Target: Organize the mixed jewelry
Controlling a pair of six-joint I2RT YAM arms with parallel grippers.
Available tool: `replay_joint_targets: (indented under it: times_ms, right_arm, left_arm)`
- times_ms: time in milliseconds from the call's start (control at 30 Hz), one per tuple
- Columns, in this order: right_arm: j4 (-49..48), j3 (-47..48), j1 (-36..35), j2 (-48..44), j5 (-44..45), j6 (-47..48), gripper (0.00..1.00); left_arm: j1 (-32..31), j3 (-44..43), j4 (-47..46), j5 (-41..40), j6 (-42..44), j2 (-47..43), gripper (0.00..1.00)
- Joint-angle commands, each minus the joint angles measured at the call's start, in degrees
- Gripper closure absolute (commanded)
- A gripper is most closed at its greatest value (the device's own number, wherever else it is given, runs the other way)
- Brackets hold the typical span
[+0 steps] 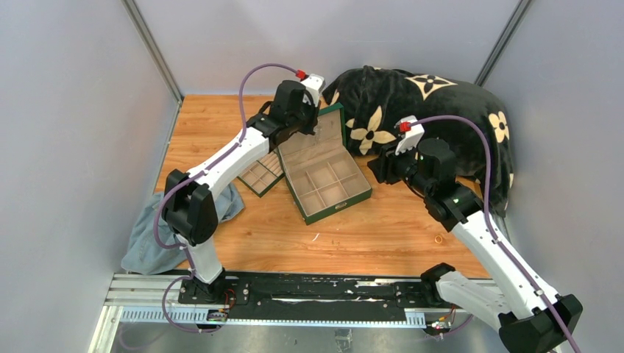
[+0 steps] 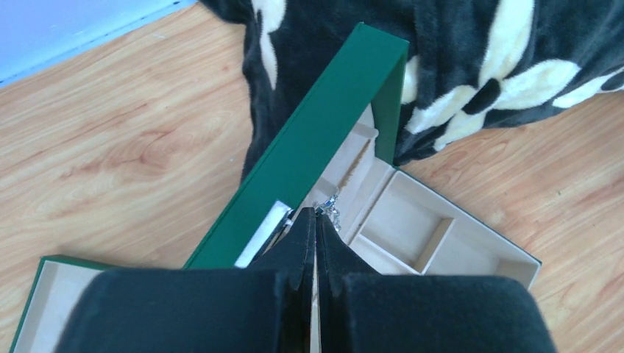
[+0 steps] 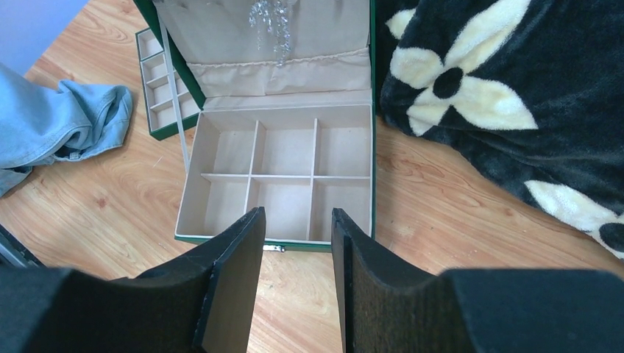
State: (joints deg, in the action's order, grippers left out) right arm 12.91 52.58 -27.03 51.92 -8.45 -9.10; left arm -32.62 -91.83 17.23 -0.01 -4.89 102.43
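The mixed jewelry lies in two places. We see a silvery cluster point(image 3: 271, 26) dangling against the inner lining of the raised lid point(image 2: 309, 147) of the green box point(image 1: 335, 211). A small gold ring point(image 1: 439, 239) lies on the table point(image 1: 383, 235), well apart from the box, near the right arm. Our left gripper point(image 2: 316, 213) has its jaws pressed together, with the cluster pinched at their tips. Our right gripper point(image 3: 298, 215) hovers before the box's near wall, jaws well apart and empty.
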Motion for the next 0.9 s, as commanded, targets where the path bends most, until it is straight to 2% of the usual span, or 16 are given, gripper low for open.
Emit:
replay_joint_targets:
  times_ms: [0, 533, 867]
  right_arm:
    - [0.3, 0.4, 0.0, 0.4, 0.0, 1.0, 0.56]
    - [-0.2, 0.5, 0.0, 1.0, -0.5, 0.1, 0.57]
    - [-0.9, 0.4, 0.0, 1.3, -1.0, 0.0, 0.57]
  left_arm:
    - [1.2, -0.1, 2.7, -0.8, 0.6, -1.7, 1.0]
    - [1.3, 4.0, 4.6, -1.4, -0.2, -5.0, 1.0]
    - [1.3, 4.9, 1.9, -3.0, -1.4, -4.8, 1.0]
